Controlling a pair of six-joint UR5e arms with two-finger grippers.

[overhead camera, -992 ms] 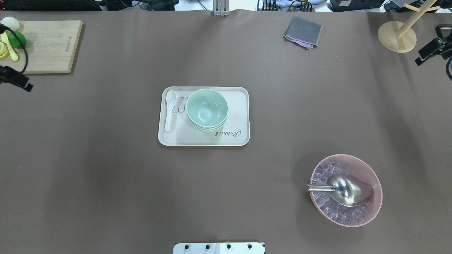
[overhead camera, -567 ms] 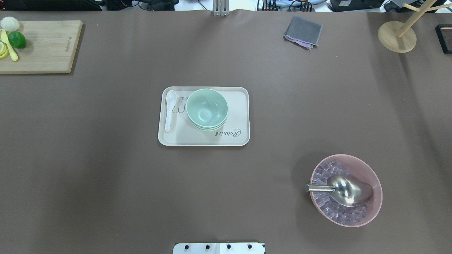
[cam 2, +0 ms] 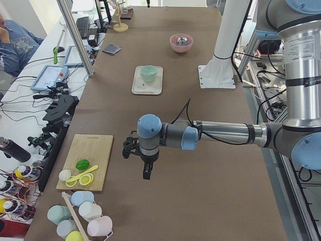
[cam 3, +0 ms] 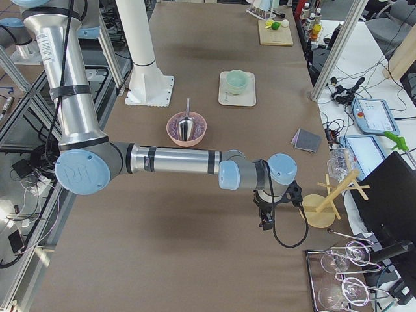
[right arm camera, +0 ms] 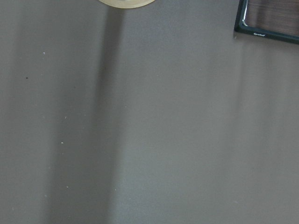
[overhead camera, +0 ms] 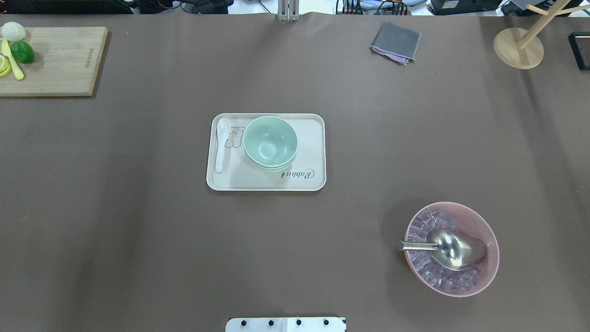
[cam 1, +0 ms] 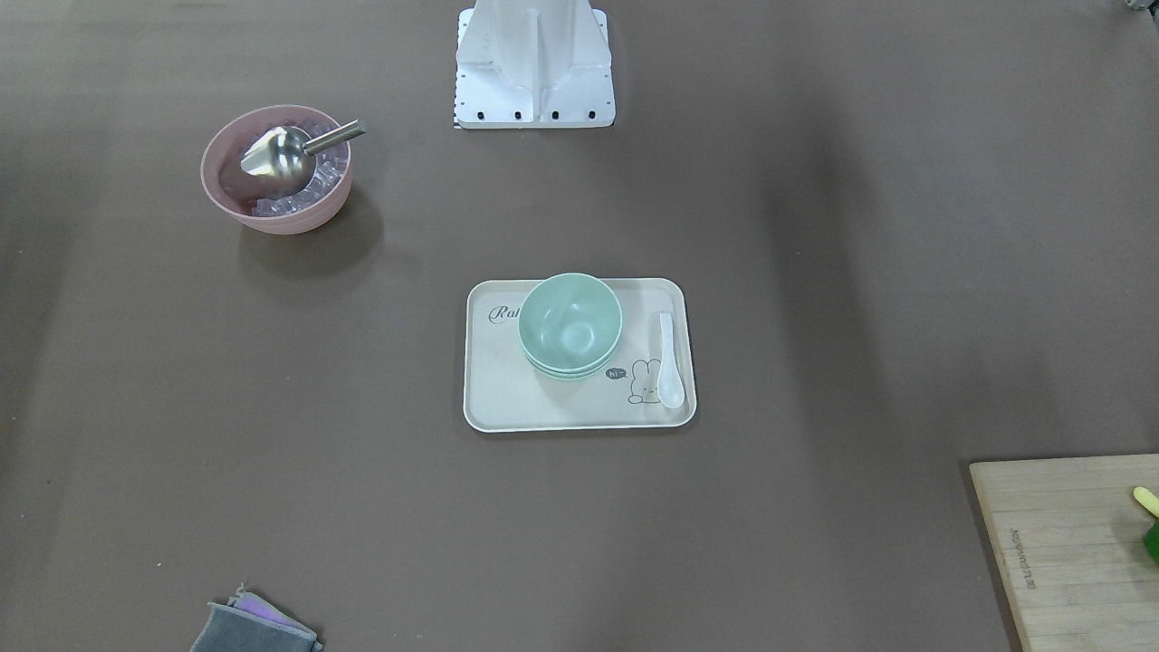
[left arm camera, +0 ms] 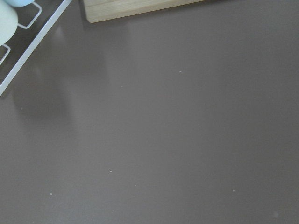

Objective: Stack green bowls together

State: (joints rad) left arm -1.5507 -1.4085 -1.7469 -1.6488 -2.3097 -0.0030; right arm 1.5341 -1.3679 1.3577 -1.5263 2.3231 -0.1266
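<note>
Stack check, going left to right. Left gripper (cam 2: 145, 174) hung fingers-down over the brown table (overhead camera: 138, 230), just off the cutting board (cam 2: 95, 148) at its end. The green bowls (overhead camera: 270, 142) were well apart from it, way down toward the middle of the table. Couldn't tell if its jaws were wide or narrow, since only the side camera caught it.

The bowls sat nested in one stack, mouths up, so the stack's axis ran straight up. They're round, so no long side to speak of. They stood on the cream tray (overhead camera: 313, 182), tray rim all around, with a white spoon (overhead camera: 221, 144) lying just beside them on the left gripper's side. Wide brown tabletop lay between the tray and either gripper.

The pink bowl (cam 3: 185, 142) of ice with its metal scoop (cam 3: 187, 123) sat on the right gripper's side of the tray, apart from it. Right gripper (cam 3: 264, 224) hung fingers-down near the wooden stand (cam 3: 318, 220) at the far end, also well apart from the bowls. Same deal there: couldn't tell its opening.
</note>
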